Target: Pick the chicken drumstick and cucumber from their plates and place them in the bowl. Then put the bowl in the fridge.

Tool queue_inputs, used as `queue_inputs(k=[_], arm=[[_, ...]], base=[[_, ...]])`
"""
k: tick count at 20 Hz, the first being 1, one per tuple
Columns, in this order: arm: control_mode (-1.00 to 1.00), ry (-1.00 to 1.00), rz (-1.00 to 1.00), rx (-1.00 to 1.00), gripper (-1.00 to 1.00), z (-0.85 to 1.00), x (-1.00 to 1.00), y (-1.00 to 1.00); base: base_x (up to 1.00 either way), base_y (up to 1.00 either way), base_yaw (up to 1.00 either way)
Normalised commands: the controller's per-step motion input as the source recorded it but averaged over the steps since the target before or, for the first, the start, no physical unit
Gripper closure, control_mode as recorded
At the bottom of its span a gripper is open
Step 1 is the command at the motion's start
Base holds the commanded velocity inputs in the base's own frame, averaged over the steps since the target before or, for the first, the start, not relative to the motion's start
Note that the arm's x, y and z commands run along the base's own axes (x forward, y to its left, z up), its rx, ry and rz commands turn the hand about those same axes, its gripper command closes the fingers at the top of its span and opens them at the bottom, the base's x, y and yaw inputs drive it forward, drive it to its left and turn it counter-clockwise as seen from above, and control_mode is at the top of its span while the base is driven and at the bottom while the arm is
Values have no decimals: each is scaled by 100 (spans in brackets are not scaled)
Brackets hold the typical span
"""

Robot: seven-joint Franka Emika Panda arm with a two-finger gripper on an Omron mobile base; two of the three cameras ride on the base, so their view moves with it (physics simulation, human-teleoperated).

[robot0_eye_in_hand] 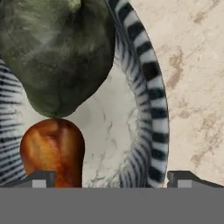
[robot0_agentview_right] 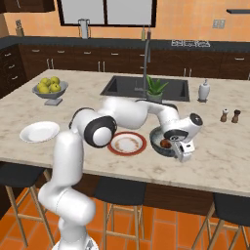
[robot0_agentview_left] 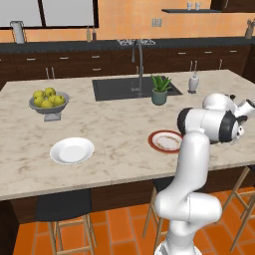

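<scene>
Both foods are judged to be loaded already: in the hand view the cucumber (robot0_eye_in_hand: 52,52) and the chicken drumstick (robot0_eye_in_hand: 53,151) are seen lying inside the ribbed bowl (robot0_eye_in_hand: 151,87), touching end to end, while the white plate (robot0_agentview_left: 72,150) and the red-rimmed plate (robot0_agentview_left: 166,141) are left bare on the table (robot0_agentview_left: 114,124), so the carrying of the bowl to the fridge is what remains. The gripper (robot0_agentview_right: 184,149) is hung over the bowl's rim at about four o'clock with its jaws spread wide and nothing held. The cucumber is made out from the hand view alone, whereas the right base view gives only a reddish spot in the bowl, though it places the bowl just at three o'clock of the red-rimmed plate; the white plate is seen well apart at nine o'clock.
</scene>
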Motion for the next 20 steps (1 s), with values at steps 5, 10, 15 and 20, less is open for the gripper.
queue_inputs(k=[5,10,15,20], arm=[[-100,1,0,9,100,-47,8,21],[-100,0,-1,1,100,-32,0,49],[-100,2,-9,-11,100,-2,0,84],[-100,0,-15,-6,100,1,-11,34]], base=[[0,0,0],[0,0,0],[0,0,0],[0,0,0]])
